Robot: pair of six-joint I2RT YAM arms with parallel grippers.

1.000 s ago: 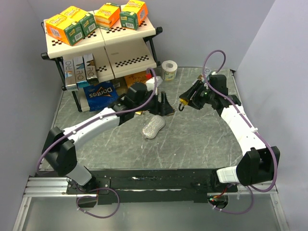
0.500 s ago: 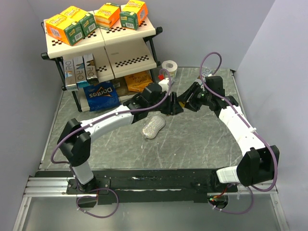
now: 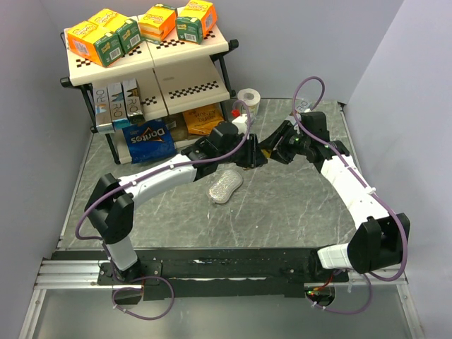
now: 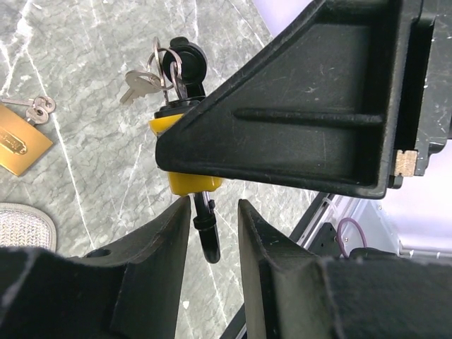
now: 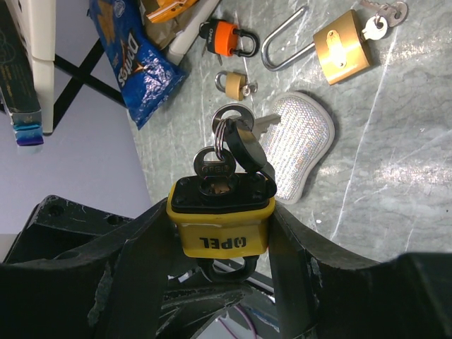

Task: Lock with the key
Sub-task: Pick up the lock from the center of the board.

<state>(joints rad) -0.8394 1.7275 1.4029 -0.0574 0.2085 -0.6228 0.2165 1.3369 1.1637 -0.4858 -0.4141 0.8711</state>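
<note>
Yellow padlock [image 5: 220, 226] was clamped by its body in the right gripper [image 5: 222, 212] above the table [image 3: 282, 205], toward 1 o'clock from the table's middle, with a key [image 5: 215, 171] seated in its keyway and spare keys [image 5: 244, 145] on a ring fanned out at 12 o'clock. The left gripper [image 4: 212, 208], reaching in from 9 o'clock, stood unclenched with its fingers [image 4: 159, 240] astride the black shackle [image 4: 206, 236], a gap showing on one side. A brass padlock [image 5: 342, 46] and a white mesh pad [image 5: 300, 141] lay on the table below.
</note>
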